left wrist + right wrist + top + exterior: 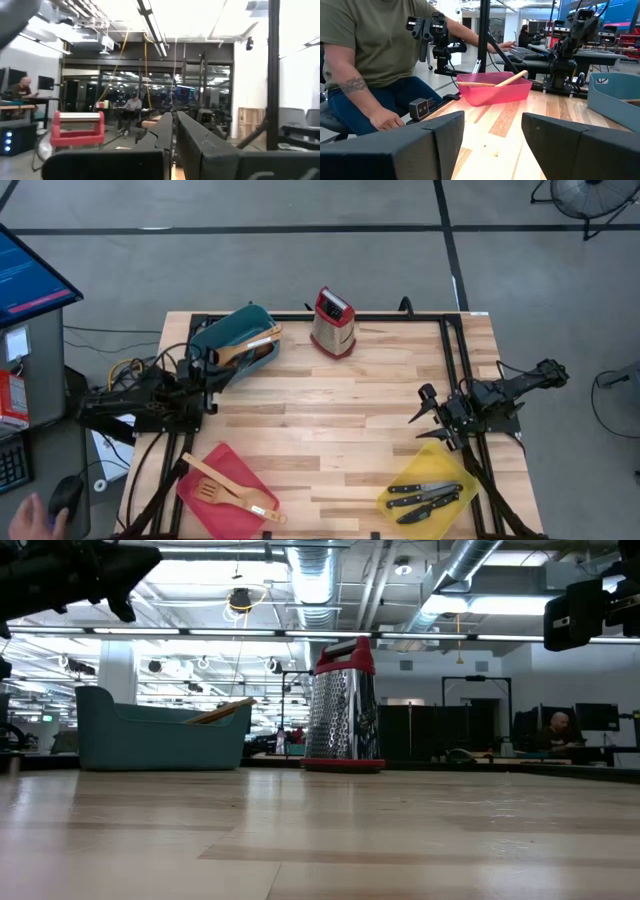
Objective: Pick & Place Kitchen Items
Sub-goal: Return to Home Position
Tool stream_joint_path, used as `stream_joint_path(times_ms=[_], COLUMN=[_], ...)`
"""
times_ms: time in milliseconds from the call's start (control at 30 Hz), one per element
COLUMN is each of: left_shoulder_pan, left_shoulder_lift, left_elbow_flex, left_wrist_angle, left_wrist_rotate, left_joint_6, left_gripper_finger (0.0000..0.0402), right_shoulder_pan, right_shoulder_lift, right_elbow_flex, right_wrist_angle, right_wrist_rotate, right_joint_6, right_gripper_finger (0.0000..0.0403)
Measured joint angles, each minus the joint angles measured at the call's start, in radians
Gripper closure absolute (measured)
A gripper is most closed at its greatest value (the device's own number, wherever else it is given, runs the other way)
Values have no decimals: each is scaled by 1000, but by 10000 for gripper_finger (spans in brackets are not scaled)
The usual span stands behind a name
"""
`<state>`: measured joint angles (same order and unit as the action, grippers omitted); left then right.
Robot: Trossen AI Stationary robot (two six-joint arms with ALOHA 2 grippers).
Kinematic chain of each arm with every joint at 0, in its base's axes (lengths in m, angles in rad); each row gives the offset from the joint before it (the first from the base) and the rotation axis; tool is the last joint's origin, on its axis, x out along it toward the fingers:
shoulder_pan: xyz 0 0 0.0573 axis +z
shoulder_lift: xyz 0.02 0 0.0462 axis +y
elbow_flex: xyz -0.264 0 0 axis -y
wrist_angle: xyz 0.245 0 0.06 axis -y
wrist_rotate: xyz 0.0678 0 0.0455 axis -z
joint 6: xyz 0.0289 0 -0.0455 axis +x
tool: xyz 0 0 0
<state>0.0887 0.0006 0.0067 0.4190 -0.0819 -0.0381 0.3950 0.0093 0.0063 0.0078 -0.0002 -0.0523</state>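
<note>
Lying in the red bin (228, 462) at the near left corner of the table (340, 430) are a light wooden spatula and spoon (232, 492), crossing each other, with one handle poking over the rim in the right wrist view. At the near right corner sits the yellow bin (432, 465), holding three black-handled knives (430, 498) side by side. Just beyond the yellow bin hangs the right pincer (425, 408), its two fingers (555, 135) partly open with nothing between them; it points across the table toward the red bin. Level with it on the left edge, the left pincer (212, 372) is close by the left end of the teal bin (222, 335). Its fingers (162, 130) are drawn together with barely a slit between them, and they hold nothing. The teal bin stands at the far left of the table, tilted, with several wooden utensils (252, 348) resting inside, their handles pointing right. To its right, at the middle of the far edge, the red-topped steel grater (333, 323) stands upright on its own. Beyond the table's near edge, a person (375, 45) in an olive shirt is sitting.
</note>
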Motion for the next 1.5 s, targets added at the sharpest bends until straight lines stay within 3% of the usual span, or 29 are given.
stream_joint_path(times_ms=[333,1500], left_shoulder_pan=[-127,-127], left_shoulder_lift=[0,-1], left_elbow_flex=[0,0], left_wrist_angle=[9,9], left_wrist_rotate=[1,0], left_joint_6=[0,0], left_gripper_finger=[394,394], right_shoulder_pan=[0,0], right_shoulder_lift=[0,0], right_elbow_flex=[0,0], right_wrist_angle=[0,0], right_wrist_rotate=[0,0], right_joint_6=[0,0], right_gripper_finger=[195,195])
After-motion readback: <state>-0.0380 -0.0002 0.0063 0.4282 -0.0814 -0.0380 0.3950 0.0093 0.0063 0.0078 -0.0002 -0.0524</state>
